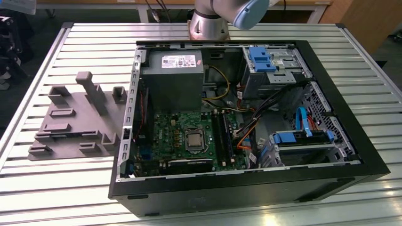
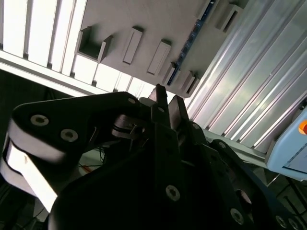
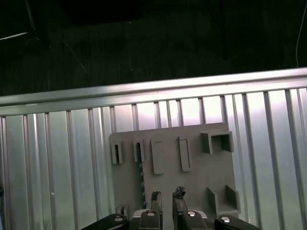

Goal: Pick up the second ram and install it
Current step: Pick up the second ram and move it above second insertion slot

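You were at the pick-up step, with nothing grasped yet. In the first wrist view your end effector [image 3: 167, 202] hung over the grey fixture plate [image 3: 201, 163], its fingertips [image 3: 156, 197] set only slightly apart. A narrow gap showed between them, and nothing was in it. The second ram [image 3: 142, 179] stood on its long edge on that plate, seen as a thin blue-green strip running out from between two upright blocks, near the end effector but clear of it. In the second wrist view the same strip [image 2: 191, 39] ran edge-on across the plate beyond the fingertips, again untouched. In the exterior view the plate lay on the slatted bench [image 1: 94, 37] on the exterior view's left, just beside the open computer case [image 1: 351, 155] that held the green motherboard [image 1: 169, 132]. By my judgement, the grasp called for you to bring the gap squarely over the stick's thin top edge, line the two faces up with its flat sides, and come down straight between the blocks without nudging them. I couldn't tell how firmly the stick sat in its slot.
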Controlling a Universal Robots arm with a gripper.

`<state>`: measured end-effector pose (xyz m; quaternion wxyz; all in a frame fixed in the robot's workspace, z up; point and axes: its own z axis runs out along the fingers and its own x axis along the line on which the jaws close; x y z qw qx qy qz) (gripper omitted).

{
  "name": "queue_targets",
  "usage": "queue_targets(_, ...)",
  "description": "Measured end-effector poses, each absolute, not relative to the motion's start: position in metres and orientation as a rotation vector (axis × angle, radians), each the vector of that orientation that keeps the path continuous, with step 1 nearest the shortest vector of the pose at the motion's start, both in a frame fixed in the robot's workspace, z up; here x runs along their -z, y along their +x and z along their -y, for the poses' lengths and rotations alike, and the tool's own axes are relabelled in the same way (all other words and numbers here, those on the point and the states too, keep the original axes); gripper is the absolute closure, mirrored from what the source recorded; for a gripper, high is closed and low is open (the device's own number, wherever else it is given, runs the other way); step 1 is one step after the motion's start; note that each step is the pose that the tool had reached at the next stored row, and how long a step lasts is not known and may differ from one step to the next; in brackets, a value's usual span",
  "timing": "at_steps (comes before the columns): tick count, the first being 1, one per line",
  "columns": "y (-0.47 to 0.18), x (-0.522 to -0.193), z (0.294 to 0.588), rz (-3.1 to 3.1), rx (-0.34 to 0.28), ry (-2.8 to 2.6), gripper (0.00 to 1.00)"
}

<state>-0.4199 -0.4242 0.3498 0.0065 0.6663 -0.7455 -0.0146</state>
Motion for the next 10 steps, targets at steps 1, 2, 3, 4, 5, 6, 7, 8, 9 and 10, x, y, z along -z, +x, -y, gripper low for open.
queue_targets(1, -0.42, -0.348, 0.424, 2.33, 0.046, 2.088, 0.76)
queue_targets(2, -0.42, -0.346, 0.424, 2.328, 0.046, 2.09, 0.75)
queue_targets(3, -0.42, -0.344, 0.425, 2.327, 0.046, 2.091, 0.75)
queue_targets(4, -0.42, -0.343, 0.425, 2.326, 0.046, 2.092, 0.69)
queue_targets(5, -0.42, -0.341, 0.425, 2.325, 0.046, 2.092, 0.69)
queue_targets(6, -0.42, -0.339, 0.425, 2.325, 0.046, 2.093, 0.64)
queue_targets(7, -0.42, -0.337, 0.425, 2.324, 0.046, 2.094, 0.57)
queue_targets(8, -0.42, -0.335, 0.425, 2.323, 0.046, 2.095, 0.57)
queue_targets(9, -0.42, -0.333, 0.425, 2.322, 0.046, 2.096, 0.57)
queue_targets(10, -0.42, -0.332, 0.425, 2.321, 0.046, 2.098, 0.57)
